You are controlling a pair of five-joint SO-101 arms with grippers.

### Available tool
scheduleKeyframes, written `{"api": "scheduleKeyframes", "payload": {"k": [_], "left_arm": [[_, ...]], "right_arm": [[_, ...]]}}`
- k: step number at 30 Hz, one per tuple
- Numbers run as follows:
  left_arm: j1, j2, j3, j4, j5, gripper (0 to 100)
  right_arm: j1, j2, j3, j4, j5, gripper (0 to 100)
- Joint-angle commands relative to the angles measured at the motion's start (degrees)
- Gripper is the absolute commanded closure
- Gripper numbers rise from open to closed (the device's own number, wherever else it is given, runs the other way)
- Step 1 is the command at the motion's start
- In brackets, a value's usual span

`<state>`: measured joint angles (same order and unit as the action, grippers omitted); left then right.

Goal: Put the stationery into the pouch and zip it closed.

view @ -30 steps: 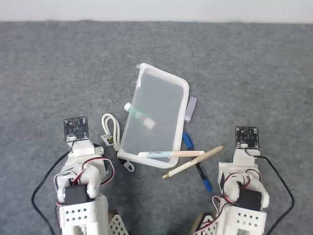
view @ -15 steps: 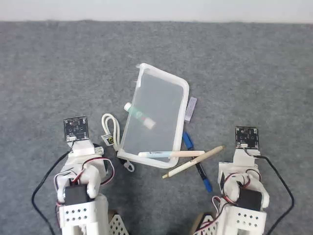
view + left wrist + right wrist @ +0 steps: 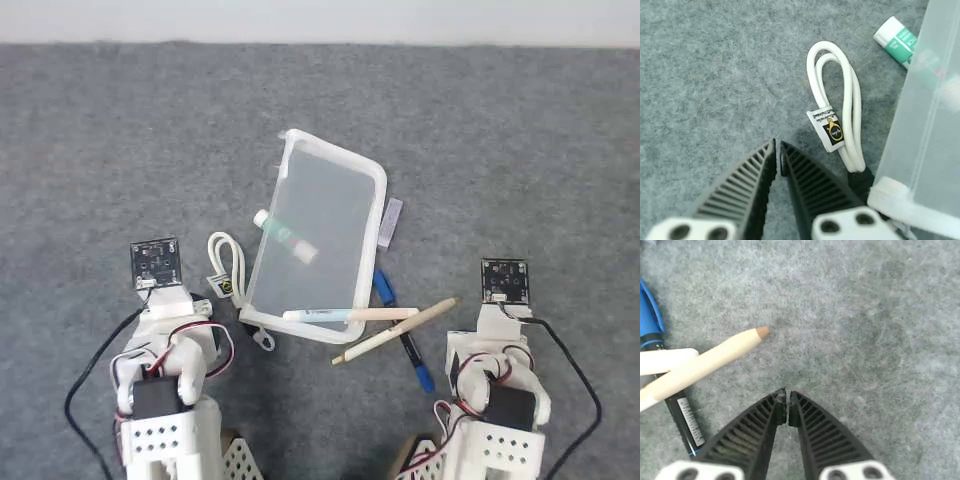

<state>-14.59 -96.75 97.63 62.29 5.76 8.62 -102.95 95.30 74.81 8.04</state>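
Pouch point(image 3: 318, 225) lay flat on the grey counter point(image 3: 120, 130), ahead of both arms and between them. My left tool point(image 3: 777, 146) had its jaws together with nothing in them, tips low over the counter. A looped white cord point(image 3: 852, 120) sat just ahead of it, on the side toward the right arm, with the pouch's near corner just past that. A white-capped tube point(image 3: 895, 37) poked out at the pouch's edge farther ahead. I could not tell whether the rest was inside or underneath. My right tool point(image 3: 787, 392) was also pressed together and empty. The pencil point(image 3: 700, 365) tip was just ahead of it, toward the left arm. The pencil crossed over a blue pen point(image 3: 650, 315), with a white pen point(image 3: 665, 361) beside it.
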Motion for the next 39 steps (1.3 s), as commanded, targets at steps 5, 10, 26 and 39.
{"api": "scheduleKeyframes", "payload": {"k": [5, 10, 26, 39], "left_arm": [[-0.18, -0.79, -0.66, -0.44, -0.62, 99], [-0.18, -0.79, -0.66, -0.44, -0.62, 99], [-0.09, -0.79, -0.66, -0.44, -0.62, 99], [-0.09, -0.79, -0.66, -0.44, -0.62, 99]], "right_arm": [[0.57, -1.1, 1.14, 0.22, 0.26, 99.2], [0.57, -1.1, 1.14, 0.22, 0.18, 99.2], [2.59, -1.1, -10.73, -0.22, 0.18, 99.2], [2.59, -1.1, -22.15, 0.04, 0.62, 99.2]]}}
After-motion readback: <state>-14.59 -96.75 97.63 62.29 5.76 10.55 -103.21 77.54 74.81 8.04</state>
